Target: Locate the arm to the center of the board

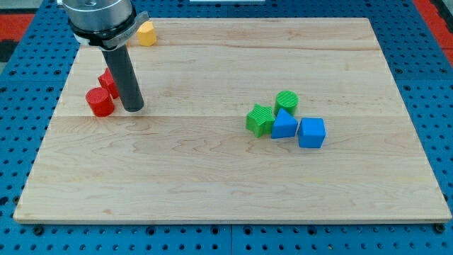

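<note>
No claw being fitted, my tip (133, 110) is being shown beside the red plastic cylinder (100, 103), the pale wooden desk (212, 177) centre unreached.

Pretty bright, even light across the whole wooden surface (212, 177), no harsh glare anywhere. Shadows are soft and short, just faint dark patches hugging the blocks and the rod's base. Everything's sharp, no blur, edges look straight enough.
</note>
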